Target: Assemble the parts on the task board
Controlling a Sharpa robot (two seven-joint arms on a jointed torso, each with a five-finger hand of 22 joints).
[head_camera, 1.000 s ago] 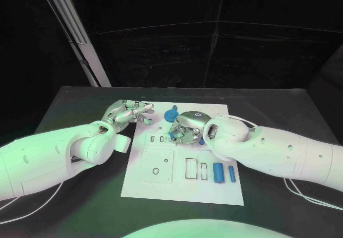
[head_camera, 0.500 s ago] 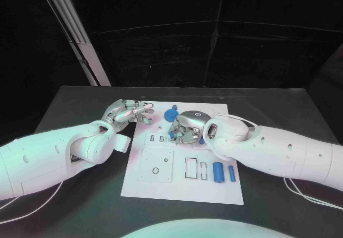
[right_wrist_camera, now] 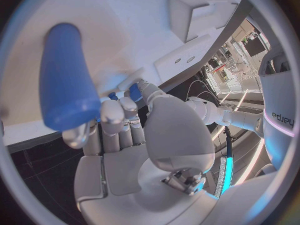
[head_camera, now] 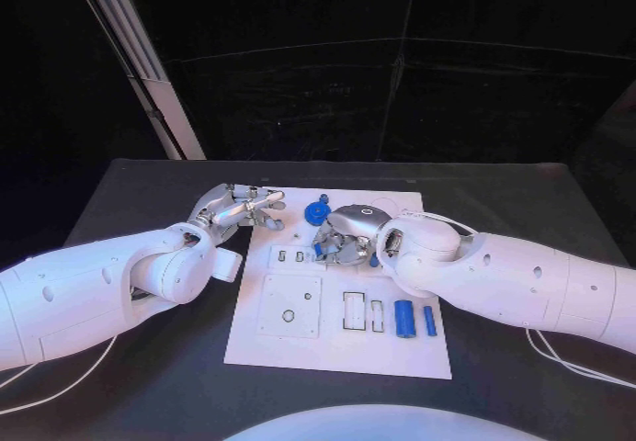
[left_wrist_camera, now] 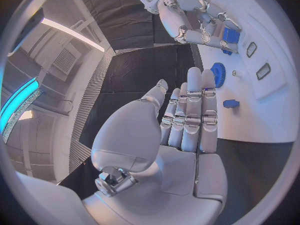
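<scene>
1. The white rectangular task board (head_camera: 338,354) lies in the middle of the black bench (head_camera: 530,202).
2. The blue toothed gear (head_camera: 315,214) sits on the board's far part, just beside the left robot hand (head_camera: 243,209), which is at the board's far left corner.
3. The right robot hand (head_camera: 342,241) is over the board's middle.
4. Two blue cylinders (head_camera: 414,321) lie side by side on the board's near right part, right of the rectangular slots (head_camera: 363,312).

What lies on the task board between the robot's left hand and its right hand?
In the head view, a blue gear and a small blue peg lie on the task board between the left hand and right hand.
</scene>
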